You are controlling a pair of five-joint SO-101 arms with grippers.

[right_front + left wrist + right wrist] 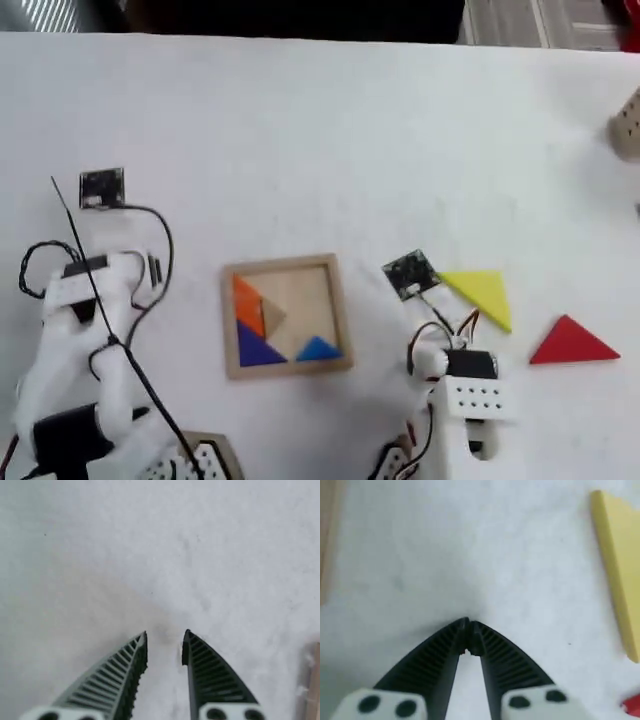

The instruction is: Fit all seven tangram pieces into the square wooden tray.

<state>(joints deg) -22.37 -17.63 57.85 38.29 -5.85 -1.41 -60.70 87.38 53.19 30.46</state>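
High view, lower centre: wooden tray (pixel 283 264) partly filled; right of it, yellow triangle (pixel 482 292) and red triangle (pixel 570 342). Left claw (pixel 165 633) apart, right claw (pixel 469 625) together.

The pale wood tray (pixel 341 305) held an orange piece (pixel 246 298), a navy piece (pixel 257 351) and a sky-blue piece (pixel 319 349). A yellow triangle (pixel 482 291) and red triangle (pixel 571 342) lay outside.

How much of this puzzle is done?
Partly done: an orange parallelogram, a dark blue triangle and a light blue triangle lie in the wooden tray. Nothing is in hand: the right gripper is shut and empty near the yellow triangle, the left gripper open over bare table. To do: at least the yellow triangle and the red triangle, outside the tray.
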